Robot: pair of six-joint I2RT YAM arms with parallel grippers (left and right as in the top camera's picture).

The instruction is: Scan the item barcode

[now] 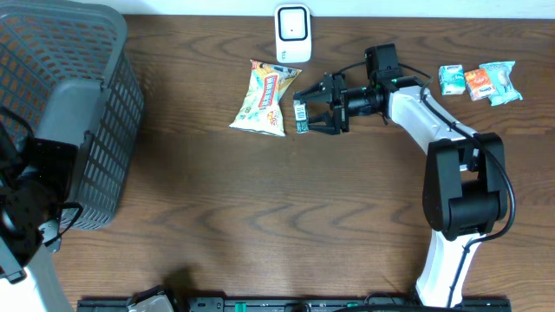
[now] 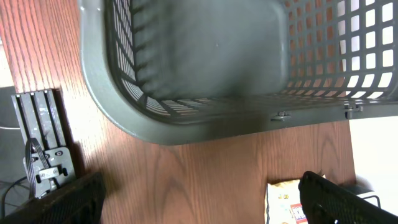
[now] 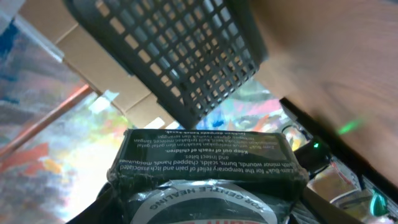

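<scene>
The item is a small dark green box (image 1: 300, 115) with white print, held sideways a little above the table just right of a snack bag. My right gripper (image 1: 304, 113) is shut on it from the right. In the right wrist view the box (image 3: 205, 165) fills the lower frame between the jaws of that gripper (image 3: 205, 214). A white barcode scanner (image 1: 292, 33) stands at the table's far edge, beyond the box. My left gripper (image 2: 199, 208) is open over bare wood beside the basket, holding nothing.
A grey mesh basket (image 1: 69, 104) fills the left of the table, its rim (image 2: 186, 127) right in front of the left wrist. A yellow snack bag (image 1: 264, 97) lies left of the box. Three small packets (image 1: 479, 82) lie at the far right.
</scene>
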